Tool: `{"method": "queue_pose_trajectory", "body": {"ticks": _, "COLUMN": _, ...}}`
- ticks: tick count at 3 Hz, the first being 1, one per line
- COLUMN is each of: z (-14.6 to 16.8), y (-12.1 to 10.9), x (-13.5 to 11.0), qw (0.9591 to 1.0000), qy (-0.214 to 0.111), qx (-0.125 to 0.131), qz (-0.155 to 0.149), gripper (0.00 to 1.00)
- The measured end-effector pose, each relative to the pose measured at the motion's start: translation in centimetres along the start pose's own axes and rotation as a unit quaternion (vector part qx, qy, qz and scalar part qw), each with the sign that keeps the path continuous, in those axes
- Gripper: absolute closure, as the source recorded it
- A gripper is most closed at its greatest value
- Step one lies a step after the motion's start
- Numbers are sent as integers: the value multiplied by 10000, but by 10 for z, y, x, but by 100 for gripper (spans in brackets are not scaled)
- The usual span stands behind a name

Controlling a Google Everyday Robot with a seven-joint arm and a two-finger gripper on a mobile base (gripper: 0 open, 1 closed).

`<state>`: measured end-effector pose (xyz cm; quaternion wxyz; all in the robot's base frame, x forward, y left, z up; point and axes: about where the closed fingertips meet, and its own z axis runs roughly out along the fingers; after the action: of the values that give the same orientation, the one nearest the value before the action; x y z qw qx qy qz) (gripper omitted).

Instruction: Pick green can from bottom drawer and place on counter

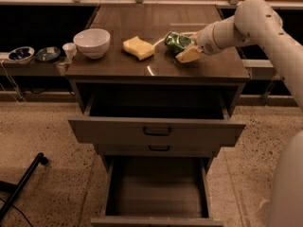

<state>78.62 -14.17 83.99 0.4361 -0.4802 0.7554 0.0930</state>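
The green can (175, 42) lies tilted just above or on the right part of the dark brown counter (142, 18). My gripper (183, 47) reaches in from the right and is shut on the green can, with a pale finger (189, 55) below it. The bottom drawer (156, 190) is pulled out at the foot of the cabinet, and its floor shows nothing on it.
A yellow sponge (138, 48) and a white bowl (92, 42) sit on the counter left of the can. The top drawer (156, 130) is also pulled out. A small cup (69, 50) and two dishes (21, 54) rest on a low shelf at left. A black leg (23, 183) lies on the floor.
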Motion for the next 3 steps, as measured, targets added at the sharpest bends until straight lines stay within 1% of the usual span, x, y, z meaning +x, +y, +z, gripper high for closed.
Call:
{"method": "queue_pose_trajectory", "body": {"ticks": 1, "z": 1, "y": 1, "x": 0, "qw": 10000, "qy": 1, "qx": -9, "qz": -2, "gripper": 0}}
{"method": "queue_pose_trajectory", "body": {"ticks": 2, "z": -2, "y": 7, "x": -9, "qw": 9994, "qy": -248, "qx": -226, "qz": 39, "gripper": 0}}
{"method": "queue_pose_trajectory", "body": {"ticks": 3, "z": -21, "y": 17, "x": -27, "qw": 9991, "qy": -345, "qx": -238, "qz": -71, "gripper": 0}}
